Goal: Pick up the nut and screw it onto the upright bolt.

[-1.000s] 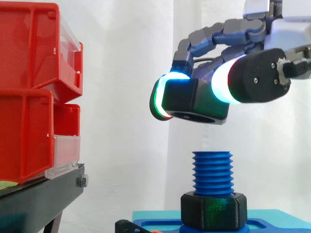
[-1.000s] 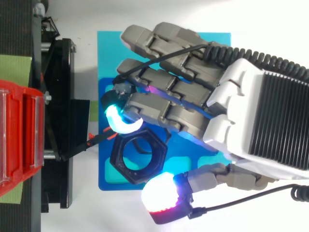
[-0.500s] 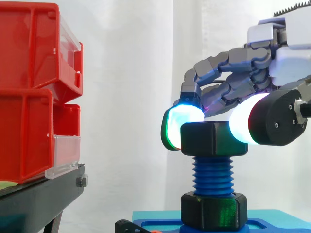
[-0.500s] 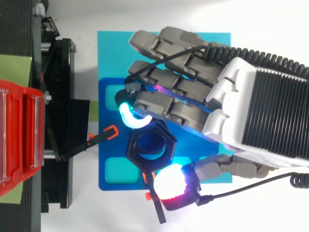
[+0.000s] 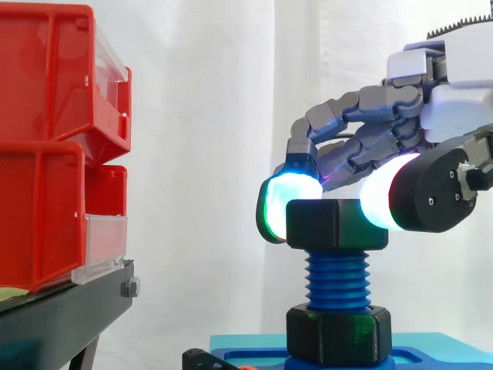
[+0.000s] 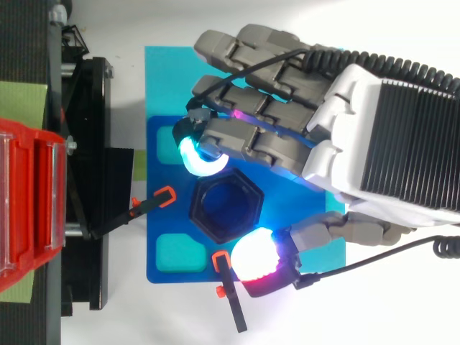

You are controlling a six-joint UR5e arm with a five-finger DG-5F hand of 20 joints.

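A black hexagonal nut (image 5: 337, 223) (image 6: 226, 208) sits level on the top of the upright blue threaded bolt (image 5: 337, 281); in the top view the blue bolt end shows through its hole. My hand (image 5: 431, 146) (image 6: 323, 144) reaches in from the right, a curled finger and the thumb pinching the nut on opposite sides with their glowing pads (image 6: 253, 255). A second black nut (image 5: 337, 333) sits at the bolt's foot on the blue base (image 6: 162, 79).
Red bins (image 5: 54, 146) stand stacked on a black stand (image 5: 62, 316) to the left of the bolt. Two small black clamps with orange tips (image 6: 151, 203) lie on the base beside the bolt.
The hand came down with the nut from above the bolt and set it on the bolt's top. In the top view the nut and the hand shifted together to the right and toward the picture's top.
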